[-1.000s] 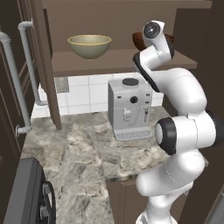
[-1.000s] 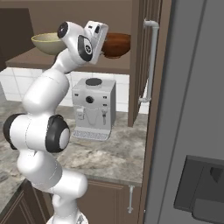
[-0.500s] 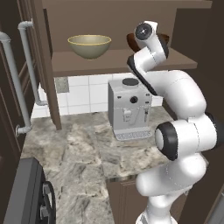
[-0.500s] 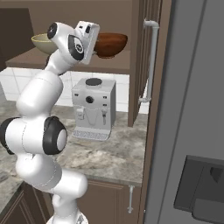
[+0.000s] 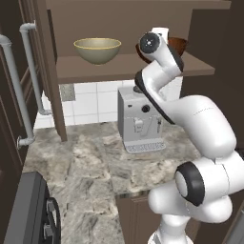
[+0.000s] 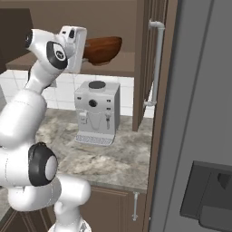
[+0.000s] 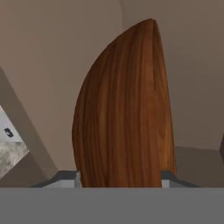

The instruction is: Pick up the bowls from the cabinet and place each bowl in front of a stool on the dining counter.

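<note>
- Reddish-brown bowl sits between the jaws, which are closed on it, its wooden-looking wall pressed close to the hand camera.
- Bowl and hand are level with the cabinet shelf, above the coffee machine on the counter.
- Olive-beige bowl rests farther left on the shelf.

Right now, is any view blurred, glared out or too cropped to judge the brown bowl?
Left base view: sharp, evenly lit; the arm hides most of the brown bowl. Right base view: crisp; bowl lifted off the shelf. Hand view: sharp, rolled sideways, wood grain fills the centre.
</note>
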You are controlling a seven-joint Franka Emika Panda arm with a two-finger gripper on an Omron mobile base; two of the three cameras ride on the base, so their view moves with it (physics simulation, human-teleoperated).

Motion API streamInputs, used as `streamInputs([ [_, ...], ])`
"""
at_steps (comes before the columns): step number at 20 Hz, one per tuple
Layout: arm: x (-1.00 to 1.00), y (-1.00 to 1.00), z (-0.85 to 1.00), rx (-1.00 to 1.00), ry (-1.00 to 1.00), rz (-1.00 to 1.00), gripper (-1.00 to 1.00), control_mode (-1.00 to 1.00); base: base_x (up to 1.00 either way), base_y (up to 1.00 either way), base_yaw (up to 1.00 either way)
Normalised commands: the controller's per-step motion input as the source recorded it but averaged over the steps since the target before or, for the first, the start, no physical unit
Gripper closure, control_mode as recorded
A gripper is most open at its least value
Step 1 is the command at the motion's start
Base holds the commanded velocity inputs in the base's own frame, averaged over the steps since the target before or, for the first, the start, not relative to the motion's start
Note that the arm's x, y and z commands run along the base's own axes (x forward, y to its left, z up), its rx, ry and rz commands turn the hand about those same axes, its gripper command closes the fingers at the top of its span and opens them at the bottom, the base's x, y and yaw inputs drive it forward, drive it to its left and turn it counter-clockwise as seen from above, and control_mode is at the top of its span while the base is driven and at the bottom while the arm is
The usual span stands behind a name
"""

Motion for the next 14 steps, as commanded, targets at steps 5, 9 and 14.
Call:
streamInputs([
  [5, -0.98, 0.13, 0.0, -0.05, 0.0, 0.0, 1.0, -1.0, 0.0, 0.0, 0.0],
  [9, -0.89, 0.33, 0.0, 0.01, 0.0, 0.0, 1.0, -1.0, 0.0, 0.0, 0.0],
  [14, -0.91, 0.3, 0.0, 0.05, 0.0, 0.0, 1.0, -1.0, 0.0, 0.0, 0.0],
])
